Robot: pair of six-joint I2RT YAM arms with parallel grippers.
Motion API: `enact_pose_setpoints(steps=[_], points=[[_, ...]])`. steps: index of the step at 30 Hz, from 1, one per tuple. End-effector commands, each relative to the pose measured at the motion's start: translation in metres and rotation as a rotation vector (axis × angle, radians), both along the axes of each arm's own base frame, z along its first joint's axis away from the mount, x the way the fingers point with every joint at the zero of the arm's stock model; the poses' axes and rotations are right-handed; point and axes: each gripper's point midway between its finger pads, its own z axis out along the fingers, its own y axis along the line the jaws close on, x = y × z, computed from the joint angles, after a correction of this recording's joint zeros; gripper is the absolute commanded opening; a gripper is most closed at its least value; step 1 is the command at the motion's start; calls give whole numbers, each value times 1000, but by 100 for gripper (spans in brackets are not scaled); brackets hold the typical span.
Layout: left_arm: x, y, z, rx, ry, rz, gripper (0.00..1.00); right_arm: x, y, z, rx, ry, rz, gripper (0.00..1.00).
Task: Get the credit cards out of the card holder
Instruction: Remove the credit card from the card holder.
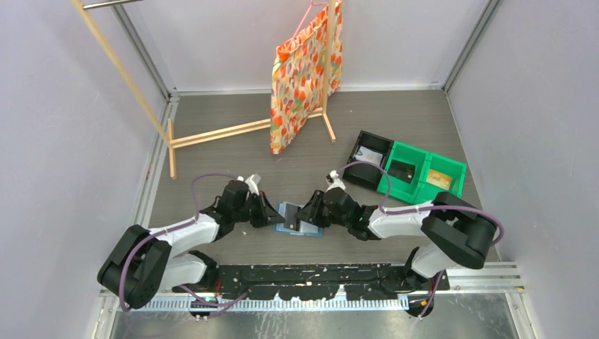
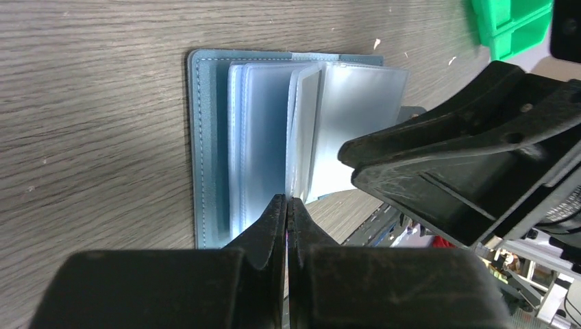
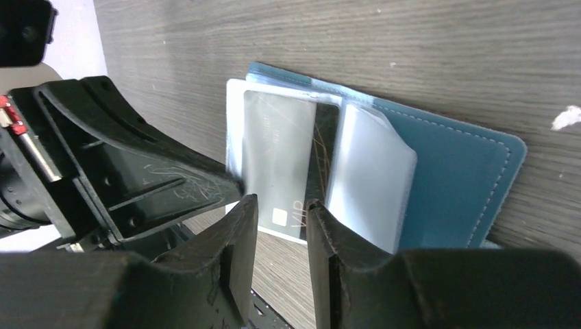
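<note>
Card [image 3: 282, 154], dark, in right-wrist and top views; right claw [image 3: 281, 205] apart, left claw [image 2: 286, 201] together.

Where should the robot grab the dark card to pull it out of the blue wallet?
Probably the dark card by its near short edge, the end printed VIP. It faces the right end effector, whose jaws stand open either side of it. The card is thin and flat, so pinch its two faces there and pull straight back out of the card holder.
</note>
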Motion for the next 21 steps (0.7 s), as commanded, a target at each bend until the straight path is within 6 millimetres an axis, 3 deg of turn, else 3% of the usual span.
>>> enact_pose_setpoints(steps=[1,4,12,21], points=[[3,3,1,23,-26,0,1,-2,12,6,130,25,22,39],[2,5,-7,42,-7,4,0,-2,10,-1,124,39,18,44],[5,-7,-6,-33,5,-8,1,0,-5,-6,97,51,-34,54],[7,-14,-9,-63,26,-17,1,-3,0,-14,171,101,-38,54]])
